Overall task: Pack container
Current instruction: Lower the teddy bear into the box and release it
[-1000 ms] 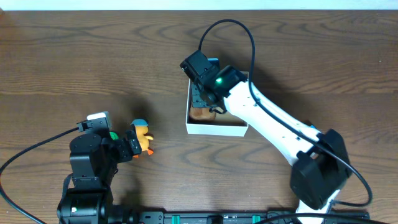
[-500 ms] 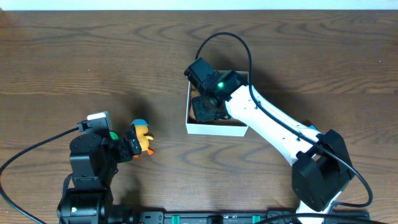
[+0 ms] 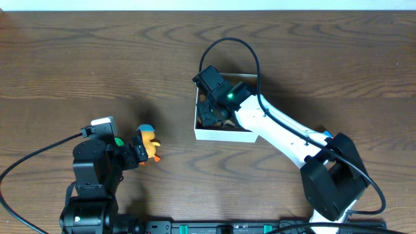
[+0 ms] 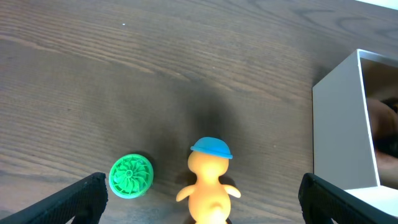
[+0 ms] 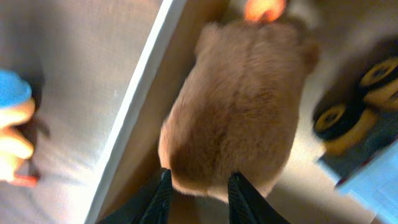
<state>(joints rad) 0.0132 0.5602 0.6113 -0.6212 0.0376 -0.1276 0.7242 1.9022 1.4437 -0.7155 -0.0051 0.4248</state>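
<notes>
The container (image 3: pixel 224 135) is a small white box with a tan inside, at the table's middle. My right gripper (image 3: pixel 211 114) is inside it by the left wall, shut on a brown furry toy (image 5: pixel 239 106); its fingers (image 5: pixel 200 196) pinch the toy's end. A blue toy car with yellow wheels (image 5: pixel 354 106) lies in the box beside it. My left gripper (image 3: pixel 138 156) is wide open around a yellow duck with a blue cap (image 3: pixel 149 143). In the left wrist view the duck (image 4: pixel 211 180) stands between the fingers (image 4: pixel 214 202), untouched.
A green ribbed disc (image 4: pixel 131 175) lies just left of the duck, also inside the open left fingers. The box's white wall (image 4: pixel 339 124) stands to the duck's right. The dark wooden table (image 3: pixel 97 58) runs all round.
My right gripper has moved down and to the near left inside the box with the furry toy. The left arm, the duck and the disc have not moved.
</notes>
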